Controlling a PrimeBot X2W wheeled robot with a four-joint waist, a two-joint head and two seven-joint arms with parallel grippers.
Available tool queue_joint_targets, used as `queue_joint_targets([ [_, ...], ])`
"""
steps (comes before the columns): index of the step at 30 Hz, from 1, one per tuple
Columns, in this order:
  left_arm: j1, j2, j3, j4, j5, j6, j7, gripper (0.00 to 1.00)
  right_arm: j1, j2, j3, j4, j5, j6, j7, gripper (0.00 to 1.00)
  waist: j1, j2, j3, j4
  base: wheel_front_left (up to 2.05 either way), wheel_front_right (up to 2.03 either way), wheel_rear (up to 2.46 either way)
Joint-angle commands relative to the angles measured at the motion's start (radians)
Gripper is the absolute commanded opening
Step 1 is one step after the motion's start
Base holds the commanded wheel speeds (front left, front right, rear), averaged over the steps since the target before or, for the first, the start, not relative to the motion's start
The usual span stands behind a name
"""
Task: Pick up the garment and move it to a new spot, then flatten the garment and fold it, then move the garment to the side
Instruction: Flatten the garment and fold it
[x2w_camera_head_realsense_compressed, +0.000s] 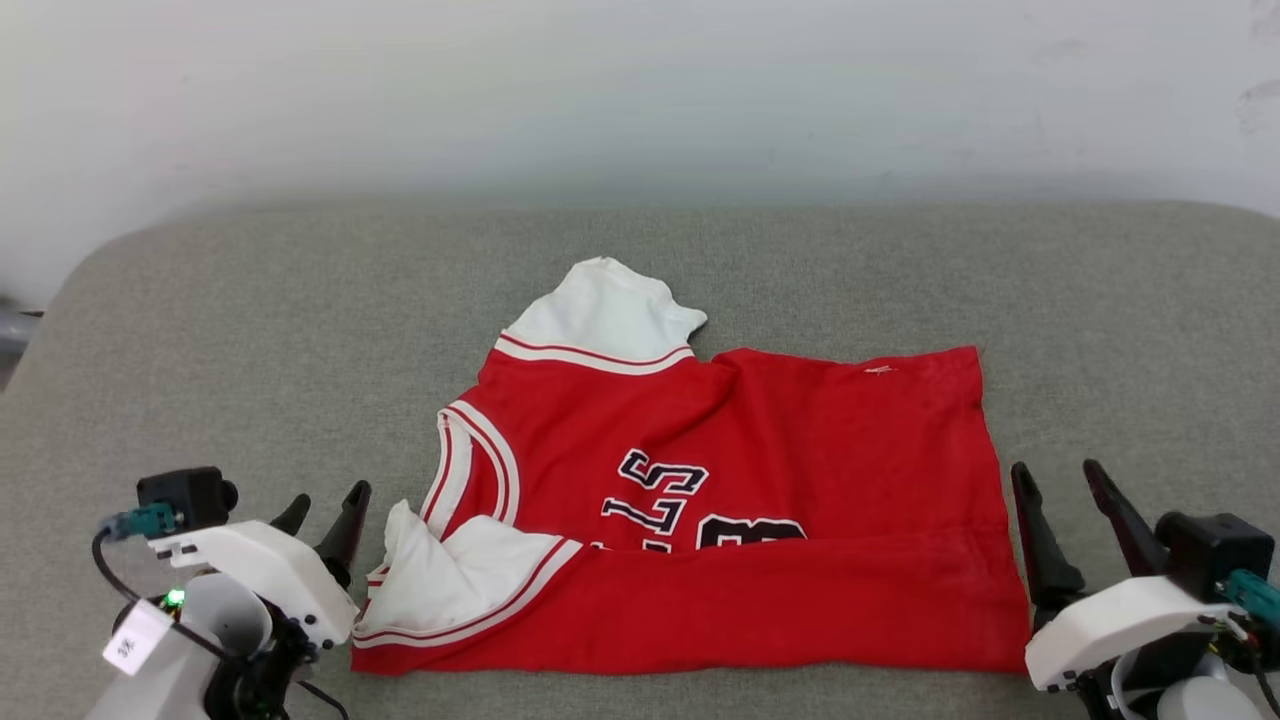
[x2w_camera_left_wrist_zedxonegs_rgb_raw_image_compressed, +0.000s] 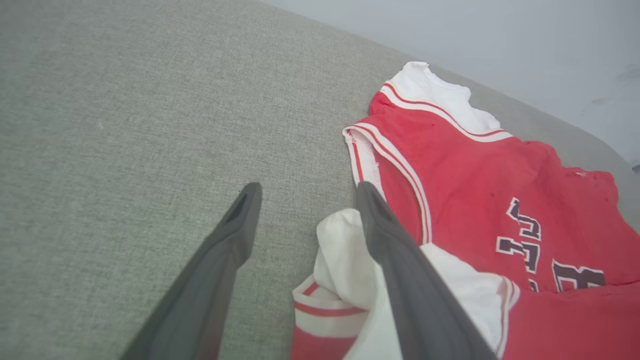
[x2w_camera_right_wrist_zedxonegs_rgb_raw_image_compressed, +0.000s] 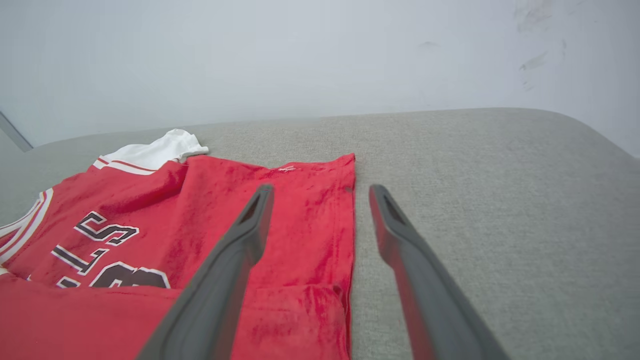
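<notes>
**Jersey lay crosswise with its near edge folded, both tools open beside it**

The garment (x2w_camera_head_realsense_compressed: 800, 440), a red basketball-style jersey with white sleeve parts, striped red-and-white trim and dark white-outlined numbers (x2w_camera_head_realsense_compressed: 690, 505), lay flat on the grey fabric-covered table (x2w_camera_head_realsense_compressed: 250, 330), in the middle of the head view. Its long axis ran from 9 o'clock to 3 o'clock. The neck opening and shoulders pointed to 9 o'clock, and the straight hem closed the 3 o'clock end. One white sleeve part (x2w_camera_head_realsense_compressed: 605, 305) stuck out toward 12 o'clock. The other (x2w_camera_head_realsense_compressed: 445, 570) lay bunched at the 7 o'clock corner. The 6 o'clock edge was folded up over the body in a long red band, which hid the lower part of the numbers. A pale wall (x2w_camera_head_realsense_compressed: 640, 90) stood behind the table at 12 o'clock.

The left tool (x2w_camera_head_realsense_compressed: 328, 497) sat at the garment's 8 o'clock side, just beside the bunched sleeve, with its two dark fingers spread and nothing between them. In the left wrist view this tool (x2w_camera_left_wrist_zedxonegs_rgb_raw_image_compressed: 306, 187) showed one finger (x2w_camera_left_wrist_zedxonegs_rgb_raw_image_compressed: 400, 260) crossing in front of the white cloth; whether it touched could not be told.

The right tool (x2w_camera_head_realsense_compressed: 1055, 467) stood at the garment's 4 o'clock corner, also spread and empty. In the right wrist view this tool (x2w_camera_right_wrist_zedxonegs_rgb_raw_image_compressed: 320, 187) straddled the hem of the garment (x2w_camera_right_wrist_zedxonegs_rgb_raw_image_compressed: 300, 225), with one finger (x2w_camera_right_wrist_zedxonegs_rgb_raw_image_compressed: 235, 260) over red cloth and the other (x2w_camera_right_wrist_zedxonegs_rgb_raw_image_compressed: 410, 260) over bare table.
</notes>
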Motion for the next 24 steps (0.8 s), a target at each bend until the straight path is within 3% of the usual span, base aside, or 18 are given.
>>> queue_joint_targets([
  [1, 0.005, 0.024, -0.005, -0.033, -0.015, 0.005, 0.054, 1.00, 0.029, 0.011, -0.011, -0.028, -0.011, -0.001, -0.006, 1.00, 0.0000, -0.0001, -0.019, 0.004, 0.00, 0.00, 0.00],
  [7, 0.046, 0.116, -0.027, -0.203, -0.087, 0.035, 0.324, 1.00, 0.088, 0.038, -0.043, -0.119, -0.043, -0.001, 0.012, 1.00, 0.0000, -0.0001, -0.043, 0.001, 0.00, 0.00, 0.00],
  [13, 0.089, 0.183, -0.041, -0.356, -0.155, 0.123, 0.540, 1.00, 0.119, 0.062, -0.047, -0.188, -0.056, -0.001, 0.046, 1.00, 0.0000, -0.0001, -0.023, -0.017, 0.00, 0.00, 0.00],
  [18, 0.102, 0.207, -0.058, -0.402, -0.152, 0.213, 0.626, 1.00, 0.108, 0.072, -0.041, -0.217, -0.052, -0.001, 0.069, 1.00, 0.0000, -0.0001, 0.022, -0.037, 0.00, 0.00, 0.00],
  [24, 0.099, 0.190, -0.091, -0.353, -0.144, 0.248, 0.668, 1.00, 0.091, 0.078, -0.032, -0.218, -0.032, -0.001, 0.083, 1.00, 0.0000, -0.0001, 0.070, -0.059, 0.00, 0.00, 0.00],
])
